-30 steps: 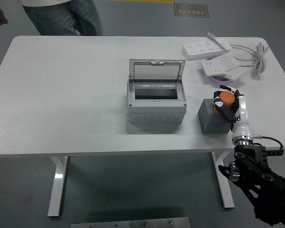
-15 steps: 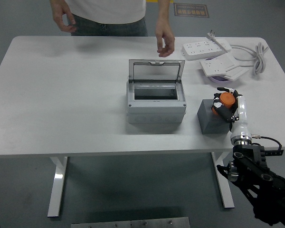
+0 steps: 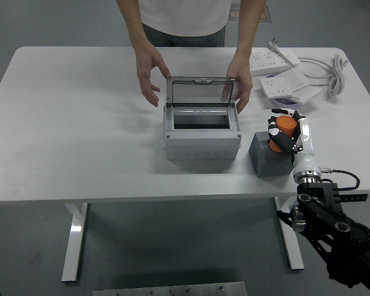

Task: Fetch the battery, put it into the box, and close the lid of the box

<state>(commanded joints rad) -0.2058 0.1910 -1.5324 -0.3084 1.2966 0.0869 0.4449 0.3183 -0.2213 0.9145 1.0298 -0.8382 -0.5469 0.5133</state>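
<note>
A grey box (image 3: 202,139) stands at the table's middle with its clear lid (image 3: 201,94) raised upright. My right hand (image 3: 283,131) is shut on an orange battery (image 3: 282,128), holding it over a dark grey block (image 3: 271,154) to the right of the box. A person stands at the far side. The person's left-side hand (image 3: 150,77) hovers beside the lid's left edge and the other hand (image 3: 241,87) touches the lid's right edge. My left arm is out of view.
White power strips (image 3: 272,61) and a coiled white cable (image 3: 334,74) lie at the back right. A purple object (image 3: 288,103) peeks out under a strip. The white table (image 3: 80,123) reaches to the near edge below the box.
The person has stepped to the table's middle and brought both hands down to the box lid. My right hand with the battery has shifted slightly left, and the grey block with it.
</note>
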